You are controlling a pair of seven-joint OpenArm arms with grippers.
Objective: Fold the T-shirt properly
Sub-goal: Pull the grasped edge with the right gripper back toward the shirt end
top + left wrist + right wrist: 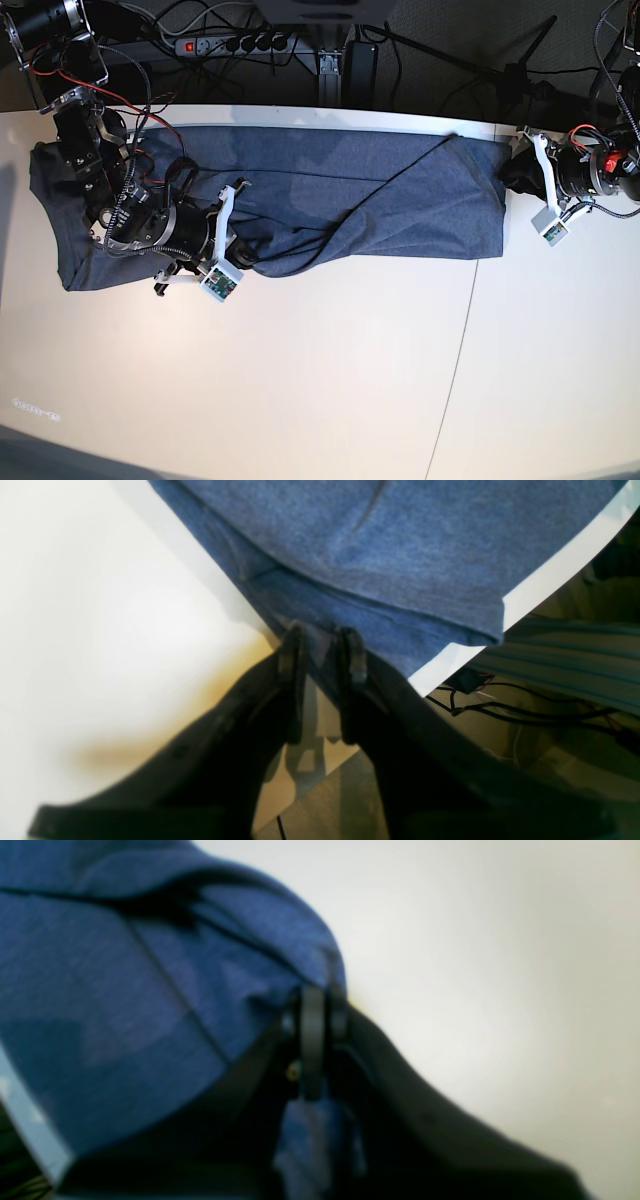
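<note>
Left hand [322, 652] part open at T-shirt [330, 200] edge — right pinching fabric

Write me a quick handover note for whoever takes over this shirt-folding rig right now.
Left gripper: fingers part open at the T-shirt's edge by the table corner.
Right gripper: shut on a bunch of shirt fabric.
Shirt: stretched in a long band along the table's far edge, between both arms.
Done: a rough lengthwise fold, wrinkled.
Left: smooth it and fold it across.
</note>
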